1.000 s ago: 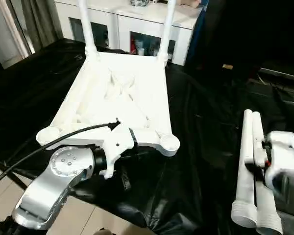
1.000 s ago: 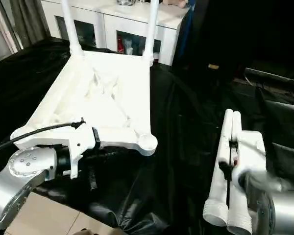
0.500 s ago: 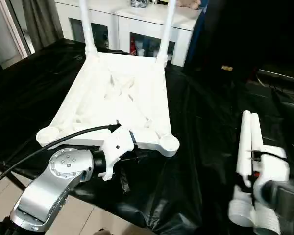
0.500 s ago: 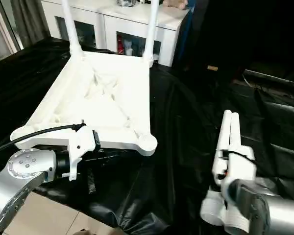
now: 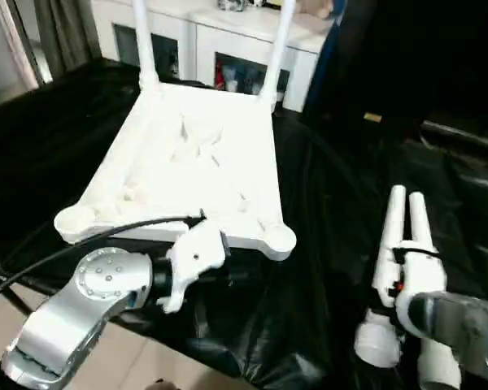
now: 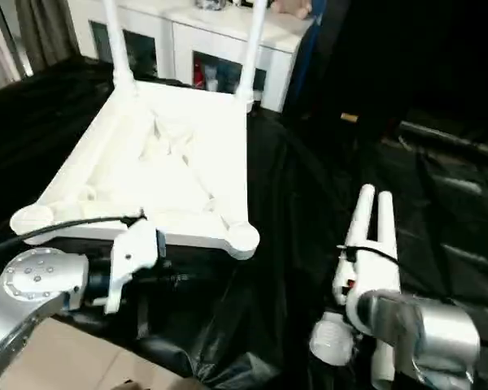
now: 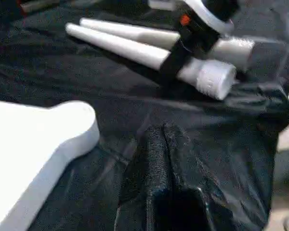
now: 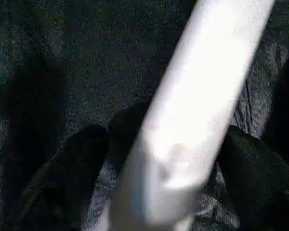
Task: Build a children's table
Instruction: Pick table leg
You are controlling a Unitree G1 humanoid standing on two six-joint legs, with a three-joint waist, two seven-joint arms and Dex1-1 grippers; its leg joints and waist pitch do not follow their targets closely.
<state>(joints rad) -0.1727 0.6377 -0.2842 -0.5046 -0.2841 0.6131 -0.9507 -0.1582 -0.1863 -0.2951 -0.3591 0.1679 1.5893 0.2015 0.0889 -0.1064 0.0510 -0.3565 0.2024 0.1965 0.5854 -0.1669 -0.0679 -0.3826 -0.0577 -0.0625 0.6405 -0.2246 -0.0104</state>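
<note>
The white table top [image 5: 195,162] lies upside down on black cloth, ribs up. Two legs [image 5: 144,41] [image 5: 281,41] stand in its far corner sockets, and the near sockets [image 5: 278,240] [image 5: 73,219] are empty. Two loose legs [image 5: 388,236] [image 5: 417,223] lie to the right. My right gripper [image 8: 168,144] is shut on the left loose leg [image 8: 197,96], one black finger [image 8: 82,163] on each side. From the left wrist view its finger [image 7: 176,57] crosses that leg [image 7: 135,50]. My left gripper [image 7: 159,154] is shut with nothing in it, low by the near right corner [image 7: 62,130].
Black cloth [image 5: 333,187] covers the whole work surface and hangs in folds over the near edge. A white cabinet with glass doors [image 5: 228,49] stands behind the table top. Pale floor [image 5: 130,357] shows under my left forearm [image 5: 89,301].
My right gripper has moved left from beside the loose legs onto them and closed around the left one. That leg's thick end has swung away from its partner. The left arm barely moved.
</note>
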